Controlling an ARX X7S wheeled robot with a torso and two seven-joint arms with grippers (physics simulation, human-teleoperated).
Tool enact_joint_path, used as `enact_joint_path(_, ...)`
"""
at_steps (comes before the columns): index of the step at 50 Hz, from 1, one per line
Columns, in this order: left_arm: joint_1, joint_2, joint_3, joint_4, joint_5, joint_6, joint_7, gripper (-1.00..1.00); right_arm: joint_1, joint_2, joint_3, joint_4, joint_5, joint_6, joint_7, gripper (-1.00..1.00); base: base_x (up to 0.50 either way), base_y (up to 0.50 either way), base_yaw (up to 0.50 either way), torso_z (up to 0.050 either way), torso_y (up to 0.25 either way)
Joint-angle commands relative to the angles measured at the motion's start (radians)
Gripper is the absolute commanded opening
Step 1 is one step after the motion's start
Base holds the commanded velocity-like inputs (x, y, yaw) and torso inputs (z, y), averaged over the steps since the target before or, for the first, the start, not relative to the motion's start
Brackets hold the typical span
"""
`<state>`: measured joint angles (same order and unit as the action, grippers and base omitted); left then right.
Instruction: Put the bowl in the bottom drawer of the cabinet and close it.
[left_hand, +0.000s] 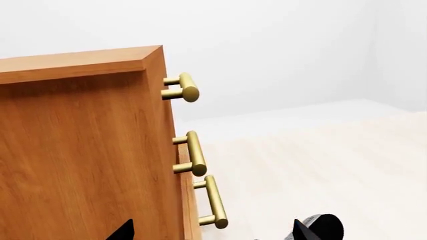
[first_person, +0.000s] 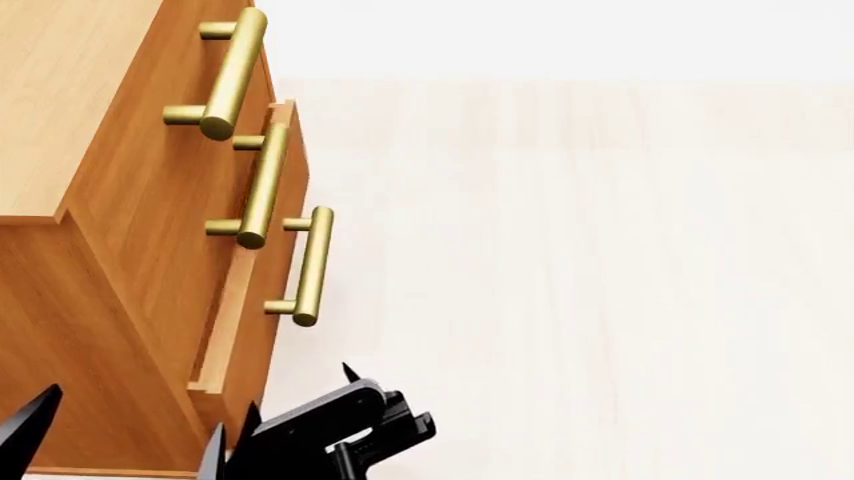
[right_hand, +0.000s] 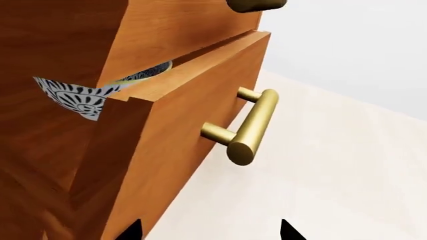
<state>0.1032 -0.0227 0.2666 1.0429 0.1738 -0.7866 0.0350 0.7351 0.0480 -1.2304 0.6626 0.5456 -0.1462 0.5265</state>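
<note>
**Bowl sits in the bottom drawer**

The bowl (right_hand: 143, 75) is inside the bottom drawer (right_hand: 187, 115) of the cabinet (first_person: 120, 200). The drawer sticks out just a little. The right gripper (right_hand: 210, 231) is open and holds nothing, near the drawer's handle (right_hand: 250, 127). The left gripper (left_hand: 213, 231) is open too.

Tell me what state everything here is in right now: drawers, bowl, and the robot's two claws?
Bottom drawer: sticking out slightly, not fully shut.
Middle drawer: shut, front edge flush.
Top drawer: shut, as far as visible.
Bowl: inside the bottom drawer, only its patterned rim peeking through the gap.
Left gripper: open, holding nothing.
Right gripper: open, holding nothing, beside the bottom drawer's handle.
</note>
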Motion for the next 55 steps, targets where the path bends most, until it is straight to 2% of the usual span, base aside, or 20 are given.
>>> enact_joint_path(1, 0.002, 0.021, -0.023, 0.004, 0.012, 0.01, 0.025, 1.0, 0.01, -0.044, -0.046, -0.006, 0.007, 0.008, -0.042, 1.0, 0.0, 0.0, 0.0, 0.0, 0.0)
enact_joint_path(27, 0.004, 0.021, -0.026, 0.004, 0.013, 0.014, 0.026, 1.0, 0.107, -0.048, -0.287, -0.039, 0.185, -0.049, 0.058, 1.0, 0.0, 0.0, 0.0, 0.0, 0.0)
enact_joint_path(43, 0.002, 0.021, -0.028, 0.004, 0.017, 0.01, 0.029, 1.0, 0.148, -0.048, -0.319, -0.12, 0.189, -0.001, 0.09, 1.0, 0.0, 0.0, 0.0, 0.0, 0.0)
enact_joint_path(55, 0.001, 0.021, -0.017, 0.004, 0.026, 0.007, 0.029, 1.0, 0.141, -0.048, -0.312, -0.073, 0.196, -0.022, 0.078, 1.0, 0.0, 0.0, 0.0, 0.0, 0.0)
